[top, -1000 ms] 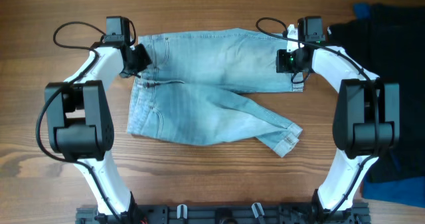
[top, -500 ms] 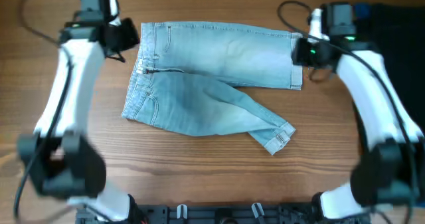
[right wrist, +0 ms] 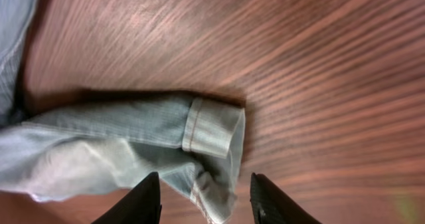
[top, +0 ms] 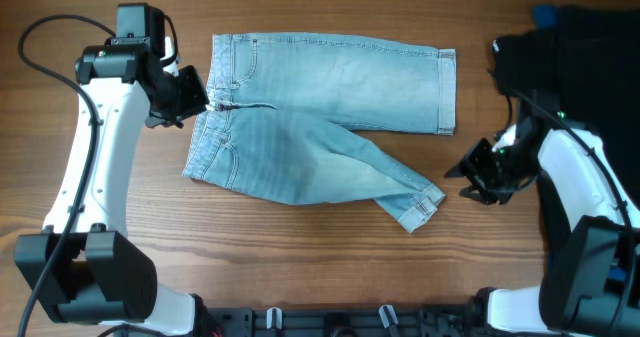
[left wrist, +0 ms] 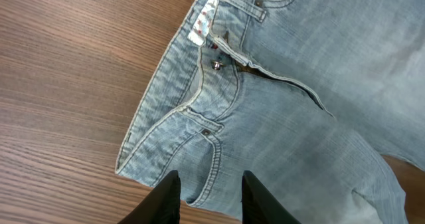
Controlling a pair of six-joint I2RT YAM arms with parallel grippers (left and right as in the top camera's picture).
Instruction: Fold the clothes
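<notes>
In your overhead view the black garment runs off the right edge and covers part of the dark blue cloth. The lower leg of the denim shorts hides part of the upper one. Your left wrist view cuts the shorts off at top and right, and shows only the fingertips of the left claw. Your right wrist view blurs the denim at lower left.

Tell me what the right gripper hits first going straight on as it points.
Most likely the cuffed hem of the denim shorts, lying straight ahead of the open right gripper; its height above the table is unclear.
</notes>
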